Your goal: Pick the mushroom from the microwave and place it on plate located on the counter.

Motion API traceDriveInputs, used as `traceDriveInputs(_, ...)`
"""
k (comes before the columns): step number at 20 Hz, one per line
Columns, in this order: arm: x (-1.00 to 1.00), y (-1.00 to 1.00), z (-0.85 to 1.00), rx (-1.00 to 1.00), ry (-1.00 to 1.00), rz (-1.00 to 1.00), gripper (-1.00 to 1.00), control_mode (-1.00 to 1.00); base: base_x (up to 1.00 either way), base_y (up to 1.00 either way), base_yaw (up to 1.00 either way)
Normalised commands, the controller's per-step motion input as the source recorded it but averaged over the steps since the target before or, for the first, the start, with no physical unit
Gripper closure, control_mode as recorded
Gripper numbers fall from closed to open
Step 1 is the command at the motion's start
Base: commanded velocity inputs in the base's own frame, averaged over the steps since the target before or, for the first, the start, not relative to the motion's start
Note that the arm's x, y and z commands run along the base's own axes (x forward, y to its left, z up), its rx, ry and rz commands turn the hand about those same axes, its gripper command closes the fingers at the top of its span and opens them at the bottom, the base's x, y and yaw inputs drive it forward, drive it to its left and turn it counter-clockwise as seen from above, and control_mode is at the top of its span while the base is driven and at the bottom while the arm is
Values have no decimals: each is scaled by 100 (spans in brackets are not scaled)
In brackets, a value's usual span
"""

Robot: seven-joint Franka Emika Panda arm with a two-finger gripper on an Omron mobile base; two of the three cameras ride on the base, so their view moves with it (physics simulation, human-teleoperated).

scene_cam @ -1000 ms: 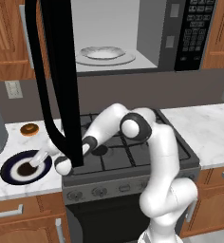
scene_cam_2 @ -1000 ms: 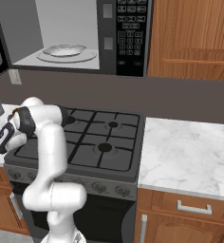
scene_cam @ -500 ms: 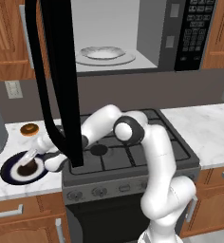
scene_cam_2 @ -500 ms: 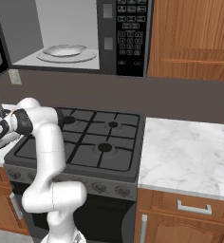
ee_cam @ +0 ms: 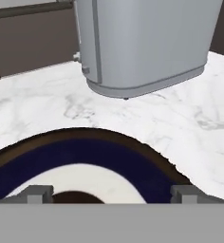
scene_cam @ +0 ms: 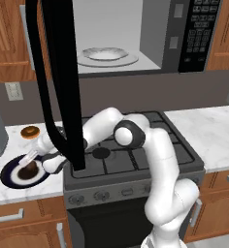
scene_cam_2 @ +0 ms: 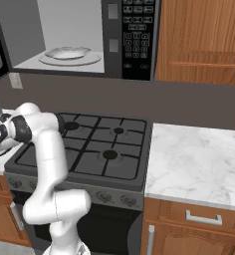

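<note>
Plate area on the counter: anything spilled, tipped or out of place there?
Nothing stands out. The mushroom sits on the plate under the hand; the doughnut lies flat on the counter behind it, and the toaster stands upright.

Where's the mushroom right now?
In the left base view the mushroom sits on the blue plate on the counter left of the stove, just below the gripper, with the doughnut behind.

mushroom [scene_cam: 26,171] on plate [scene_cam: 9,178] | plate on table [scene_cam: 19,190], left of stove [scene_cam: 131,160] | doughnut [scene_cam: 29,131] behind plate | toaster [ee_cam: 147,42] left of doughnut | microwave [scene_cam: 136,34] above stove, dish [scene_cam: 106,53] inside
</note>
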Motion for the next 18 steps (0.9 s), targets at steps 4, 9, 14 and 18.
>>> traceDriveInputs(4,0,-97,53,0,4,-10,-100,-100,0,0,0)
traceDriveInputs(9,0,-99,69,0,10,-20,-100,-100,0,0,0)
traceDriveInputs(14,0,-100,71,0,17,-29,-100,-100,0,0,0)
traceDriveInputs(18,0,-100,72,0,18,-31,-100,-100,0,0,0)
